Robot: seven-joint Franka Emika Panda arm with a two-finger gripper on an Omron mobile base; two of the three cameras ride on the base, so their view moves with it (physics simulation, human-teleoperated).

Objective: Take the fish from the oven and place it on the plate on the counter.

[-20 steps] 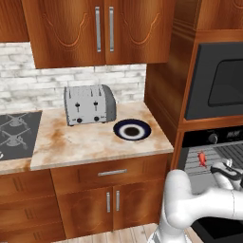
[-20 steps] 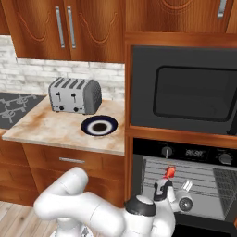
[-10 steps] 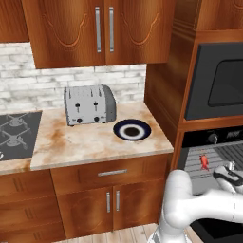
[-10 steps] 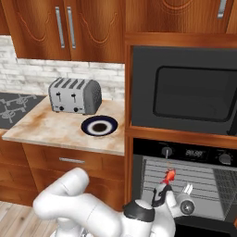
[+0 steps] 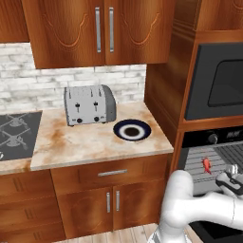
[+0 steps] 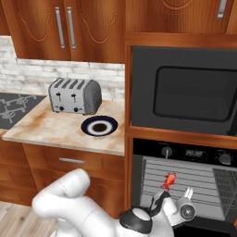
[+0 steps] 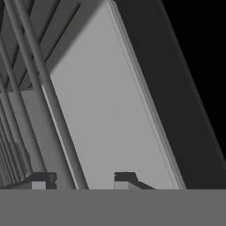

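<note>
The tiny red-orange fish [image 5: 207, 164] [image 6: 169, 180] lies on a grey wire rack inside the open black oven [image 5: 223, 142] [image 6: 185, 152]. My gripper [image 5: 232, 172] [image 6: 188, 194] [image 7: 84, 178] reaches into the oven, just right of the fish and slightly lower, not touching it. Its fingers stand apart with nothing gripped; in the hand view a rack wire runs past between the tips, in front of a grey oven wall. The navy plate [image 5: 132, 130] [image 6: 99, 126] with a white ring sits on the beige counter [image 5: 85, 142] [image 6: 51, 132], left of the oven.
A silver toaster [image 5: 89, 105] [image 6: 75, 96] stands behind the plate. The black gas hob [image 5: 16, 133] [image 6: 14, 104] lies at the counter's left end. A black microwave [image 5: 218, 83] [image 6: 185, 92] sits above the oven. My white arm [image 5: 190, 209] [image 6: 78, 208] arches low before the cabinets.
The hand has slid a little right and lower inside the oven. The fish sits slightly lower in both base views. The finger gap is unchanged.
</note>
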